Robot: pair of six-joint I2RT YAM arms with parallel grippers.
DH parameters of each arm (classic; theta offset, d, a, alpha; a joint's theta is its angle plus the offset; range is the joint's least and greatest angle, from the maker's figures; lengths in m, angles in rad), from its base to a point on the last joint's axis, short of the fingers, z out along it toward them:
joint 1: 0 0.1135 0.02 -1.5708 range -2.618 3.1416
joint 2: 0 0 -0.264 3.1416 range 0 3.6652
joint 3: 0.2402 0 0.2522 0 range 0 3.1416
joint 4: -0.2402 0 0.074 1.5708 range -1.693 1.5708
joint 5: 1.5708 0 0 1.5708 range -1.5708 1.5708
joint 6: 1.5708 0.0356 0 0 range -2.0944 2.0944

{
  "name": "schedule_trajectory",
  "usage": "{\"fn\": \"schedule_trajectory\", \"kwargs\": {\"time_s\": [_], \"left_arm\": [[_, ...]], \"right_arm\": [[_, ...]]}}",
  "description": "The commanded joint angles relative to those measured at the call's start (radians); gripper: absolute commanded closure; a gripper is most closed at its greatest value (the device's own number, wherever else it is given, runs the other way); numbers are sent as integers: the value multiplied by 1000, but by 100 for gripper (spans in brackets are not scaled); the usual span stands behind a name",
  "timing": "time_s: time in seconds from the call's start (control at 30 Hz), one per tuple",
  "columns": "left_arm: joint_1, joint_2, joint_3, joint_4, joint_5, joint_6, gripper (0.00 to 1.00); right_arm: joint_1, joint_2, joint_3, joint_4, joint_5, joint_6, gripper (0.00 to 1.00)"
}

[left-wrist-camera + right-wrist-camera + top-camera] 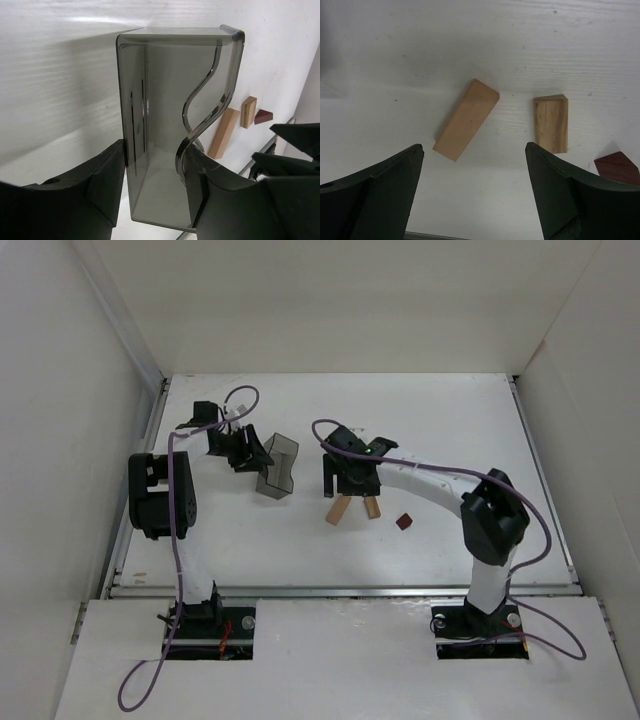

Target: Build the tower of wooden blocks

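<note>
No wood block tower stands; three blocks lie apart, flat on the table. They are a long tan block (466,119) lying at a slant, a short tan block (551,123) to its right, and a dark red block (619,167) further right. My right gripper (474,147) hovers open just short of the two tan blocks, with only bare table between its fingers. From above, the long tan block (339,510), short tan block (372,507) and dark red block (404,522) sit below the right gripper (352,485). My left gripper (155,175) is shut on the dark translucent bin (170,100).
The bin (278,468) stands left of the blocks, held at the left gripper (245,452). White walls enclose the table on three sides. A metal rail (340,590) runs along the near edge. The right arm's elbow (492,512) sits right of the dark red block.
</note>
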Motion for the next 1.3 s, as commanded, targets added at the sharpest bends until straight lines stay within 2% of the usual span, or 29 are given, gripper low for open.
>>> {"fn": "schedule_trajectory", "kwargs": {"time_s": [0.0,0.03,0.07,0.1,0.2,0.37,0.5,0.63,0.67,0.73,0.77,0.83,0.87,1.0,1.03,1.07,1.1,1.13,1.17,1.2,1.23,1.27], "left_arm": [[18,24,39,-35,-118,60,94],[18,24,50,-49,-152,60,90],[18,24,50,-49,-152,60,76],[18,24,41,-58,-178,60,67],[18,15,41,-67,-195,88,48],[8,-5,75,-88,-285,123,36],[8,-25,75,-111,-322,146,36],[-11,-87,113,-111,-397,189,36],[-12,-119,127,-111,-414,198,36],[-35,-151,127,-111,-459,218,36],[-47,-168,127,-111,-459,235,36],[-56,-214,127,-111,-471,260,36],[-56,-229,127,-111,-462,275,36],[-67,-271,170,-156,-376,376,37],[-76,-271,190,-179,-347,408,39],[-76,-271,211,-208,-268,507,39],[-91,-271,260,-285,-225,578,39],[-102,-287,285,-326,-186,656,39],[-131,-315,305,-363,-155,736,39],[-146,-332,319,-394,-111,893,39],[-160,-352,328,-435,-86,971,39],[-179,-393,328,-455,-54,1049,39]], "right_arm": [[5,72,98,-86,0,32,12],[5,90,112,-95,-9,32,12],[5,107,135,-109,-9,32,12],[5,136,144,-121,-19,42,10],[5,165,156,-132,-32,52,9],[14,227,171,-114,-93,43,11],[14,273,202,-114,-121,23,20],[14,299,202,-114,-144,-14,40],[14,308,211,-114,-144,-23,54],[14,308,211,-105,-144,-52,67],[14,308,211,-94,-144,-68,80],[14,275,199,-63,-144,-130,95],[14,253,187,-10,-144,-157,100],[14,66,28,208,-167,-310,100],[14,-39,-12,262,-176,-345,100],[14,-98,-55,321,-193,-429,100],[14,-161,-106,465,-208,-472,100],[14,-223,-220,548,-222,-518,100],[14,-350,-285,638,-265,-564,100],[14,-409,-354,832,-292,-656,100],[14,-464,-493,936,-320,-704,100],[14,-556,-558,1037,-351,-750,100]]}}
